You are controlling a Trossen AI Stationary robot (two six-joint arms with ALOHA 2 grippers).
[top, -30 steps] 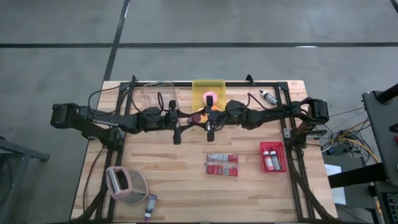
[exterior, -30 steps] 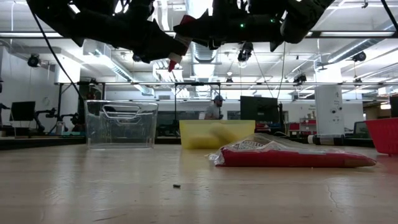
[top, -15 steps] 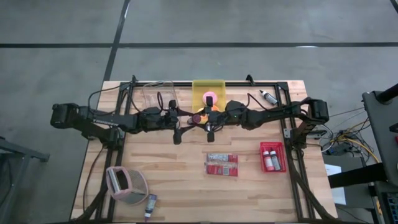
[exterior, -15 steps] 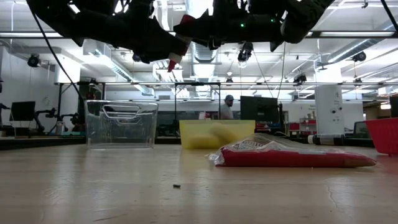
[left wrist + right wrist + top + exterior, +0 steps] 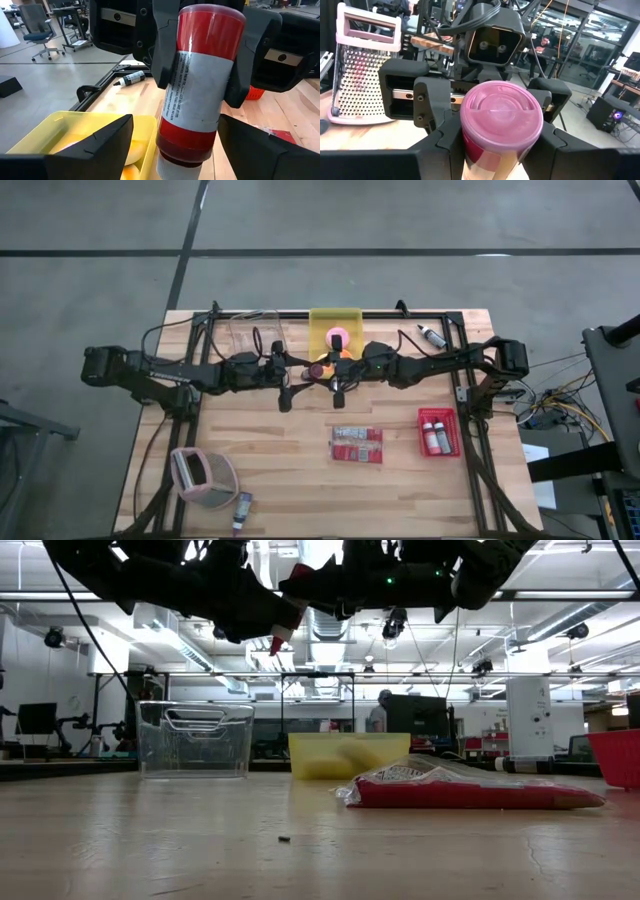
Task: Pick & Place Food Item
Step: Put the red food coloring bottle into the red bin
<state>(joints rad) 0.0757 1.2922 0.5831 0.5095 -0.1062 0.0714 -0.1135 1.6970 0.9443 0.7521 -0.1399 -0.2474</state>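
The red bottle hangs mid-air near the bench's far edge by the yellow bin, clamped in the right gripper alone, so its release could drop it.

Around the packet at mid-table: tray to its right, grater to its left near the front edge, bin behind it at the back edge — a clear tub left of that bin.
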